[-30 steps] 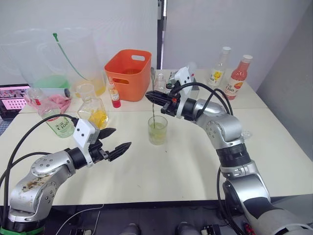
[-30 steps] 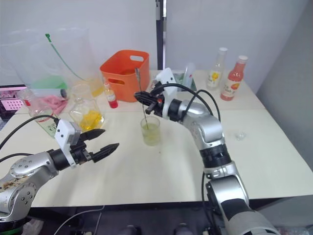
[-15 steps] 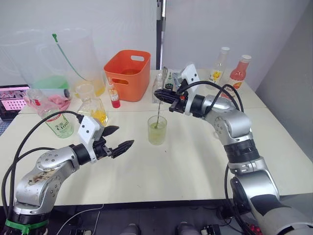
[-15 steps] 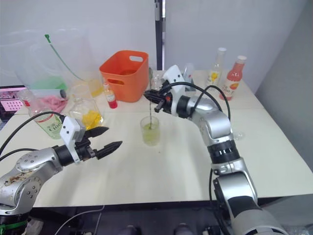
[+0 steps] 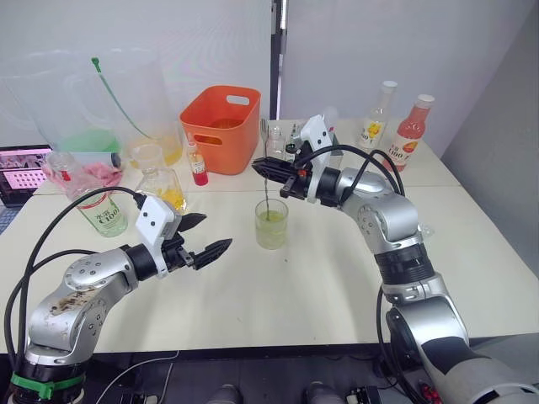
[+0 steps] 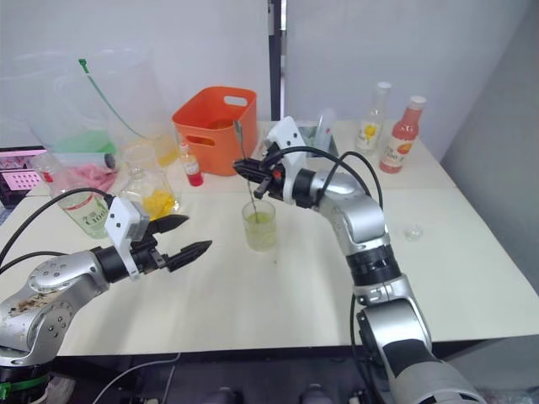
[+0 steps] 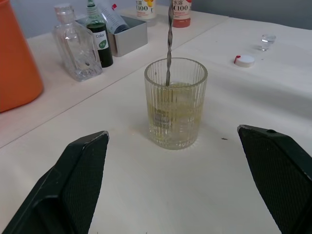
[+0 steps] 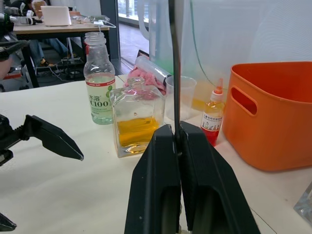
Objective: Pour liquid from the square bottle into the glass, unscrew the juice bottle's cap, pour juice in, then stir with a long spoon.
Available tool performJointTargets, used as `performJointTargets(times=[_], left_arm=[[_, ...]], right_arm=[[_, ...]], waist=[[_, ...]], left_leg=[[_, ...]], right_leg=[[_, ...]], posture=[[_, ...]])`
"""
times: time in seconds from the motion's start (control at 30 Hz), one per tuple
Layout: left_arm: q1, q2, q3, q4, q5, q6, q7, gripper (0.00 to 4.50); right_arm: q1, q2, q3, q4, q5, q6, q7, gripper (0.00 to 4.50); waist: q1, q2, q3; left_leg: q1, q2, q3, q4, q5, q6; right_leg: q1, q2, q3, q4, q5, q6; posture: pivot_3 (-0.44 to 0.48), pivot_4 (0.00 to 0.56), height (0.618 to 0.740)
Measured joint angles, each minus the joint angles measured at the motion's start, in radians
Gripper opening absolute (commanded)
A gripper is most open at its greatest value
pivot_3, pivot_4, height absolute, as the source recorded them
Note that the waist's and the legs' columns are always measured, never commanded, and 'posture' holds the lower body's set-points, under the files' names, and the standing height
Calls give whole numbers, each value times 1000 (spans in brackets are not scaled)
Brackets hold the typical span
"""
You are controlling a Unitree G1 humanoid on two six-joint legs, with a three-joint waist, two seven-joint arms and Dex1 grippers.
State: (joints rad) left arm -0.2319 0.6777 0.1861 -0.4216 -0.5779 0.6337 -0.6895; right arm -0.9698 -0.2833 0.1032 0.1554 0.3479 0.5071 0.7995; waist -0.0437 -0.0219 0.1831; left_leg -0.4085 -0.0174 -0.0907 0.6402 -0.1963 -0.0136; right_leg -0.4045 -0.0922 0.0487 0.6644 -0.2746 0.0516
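Note:
The glass [image 5: 271,224] stands mid-table, about two-thirds full of pale yellow-green liquid. My right gripper [image 5: 269,167] hovers above it, shut on the long spoon [image 5: 266,187], whose twisted shaft [image 7: 168,44] runs down into the liquid. My left gripper [image 5: 212,233] is open, low over the table to the left of the glass and apart from it. The square bottle [image 8: 136,124] with yellow liquid sits at the back left. Beside it is the juice bottle [image 8: 100,92], mouth uncapped. A white cap [image 7: 244,60] lies on the table right of the glass.
An orange basket [image 5: 221,126] and large clear pitchers [image 5: 109,101] line the back. A small red bottle [image 5: 198,165] stands by the basket. A metal tray [image 7: 127,37] with small bottles and a clear decanter [image 7: 75,48] sit behind the glass. Two tall bottles [image 5: 396,122] stand back right.
My right gripper swung the spoon's top to the right and back to the left, with the tip staying in the glass. My left gripper drifted a little toward the glass.

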Motion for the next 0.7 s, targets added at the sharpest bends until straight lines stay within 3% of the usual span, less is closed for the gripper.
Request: performJointTargets(times=[0.4,0.7], left_arm=[[-29,-4,-19,43,27,-24,-13,4483],[-30,-4,-28,45,42,-25,-21,4483]], right_arm=[[8,-86,9,-74,5,80,40,0],[-32,-12,-11,44,-49,-24,-47,0]], waist=[[0,0,0],[-1,0,0]], left_leg=[[0,0,0,0,0,0],[0,0,0,0,0,0]], right_leg=[[0,0,0,0,0,0],[0,0,0,0,0,0]], posture=[[0,150,740],[0,150,740]])
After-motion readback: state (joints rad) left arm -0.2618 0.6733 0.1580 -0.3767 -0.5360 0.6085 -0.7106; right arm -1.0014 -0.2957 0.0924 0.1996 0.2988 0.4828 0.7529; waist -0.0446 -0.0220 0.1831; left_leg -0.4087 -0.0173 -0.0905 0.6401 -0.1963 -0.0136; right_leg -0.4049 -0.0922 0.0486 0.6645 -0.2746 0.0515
